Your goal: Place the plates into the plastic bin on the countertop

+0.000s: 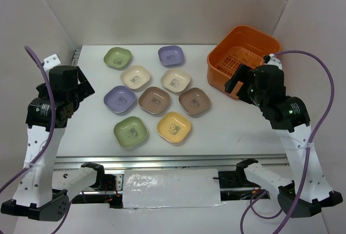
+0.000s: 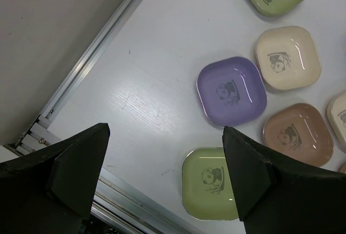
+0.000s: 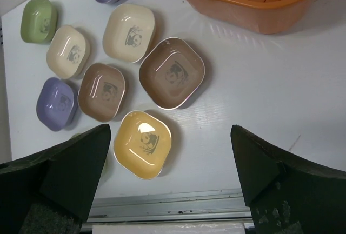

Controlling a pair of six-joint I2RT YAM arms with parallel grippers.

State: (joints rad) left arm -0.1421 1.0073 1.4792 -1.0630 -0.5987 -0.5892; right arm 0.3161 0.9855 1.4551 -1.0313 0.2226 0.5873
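Several small rounded-square plates lie on the white countertop [image 1: 238,120], each with a panda print: green [image 1: 118,57], lilac [image 1: 171,55], cream [image 1: 135,77], brown [image 1: 154,100], yellow [image 1: 173,126] and others. The orange plastic bin [image 1: 243,55] stands empty at the back right. My left gripper [image 1: 85,87] is open and empty, held above the left side of the countertop; its wrist view shows the near green plate [image 2: 211,182] and a lilac plate [image 2: 231,91] below. My right gripper [image 1: 236,81] is open and empty in front of the bin, to the right of the plates.
A metal rail [image 1: 173,161] runs along the countertop's front edge, and another rail [image 2: 92,50] along its left side. White walls enclose the back and sides. The bin's near wall [image 3: 243,7] lies just beyond the right gripper.
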